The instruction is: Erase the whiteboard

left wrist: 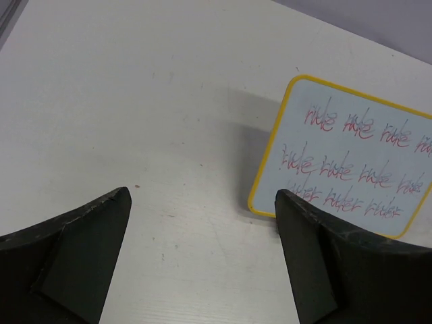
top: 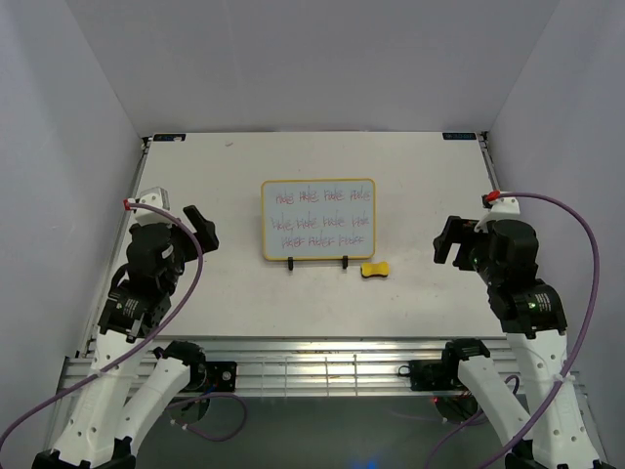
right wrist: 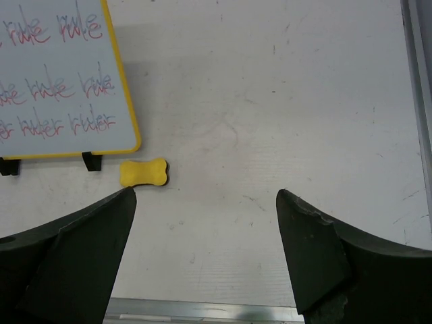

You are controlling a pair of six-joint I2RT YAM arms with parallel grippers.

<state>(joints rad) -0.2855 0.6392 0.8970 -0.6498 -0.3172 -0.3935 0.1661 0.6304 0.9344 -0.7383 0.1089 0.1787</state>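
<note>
The whiteboard (top: 318, 219), white with a yellow frame and several rows of pink-red handwriting, leans on a black wire stand (top: 318, 262) at the table's middle. It also shows in the left wrist view (left wrist: 351, 158) and the right wrist view (right wrist: 61, 88). A small yellow sponge eraser (top: 375, 269) lies just right of the stand; the right wrist view shows the eraser (right wrist: 143, 172) too. My left gripper (top: 202, 231) is open and empty, left of the board. My right gripper (top: 452, 244) is open and empty, right of the eraser.
The white table (top: 410, 166) is walled by grey panels at the back and both sides. A metal rail (top: 322, 366) runs along the near edge by the arm bases. Purple cables (top: 586, 254) loop off both wrists.
</note>
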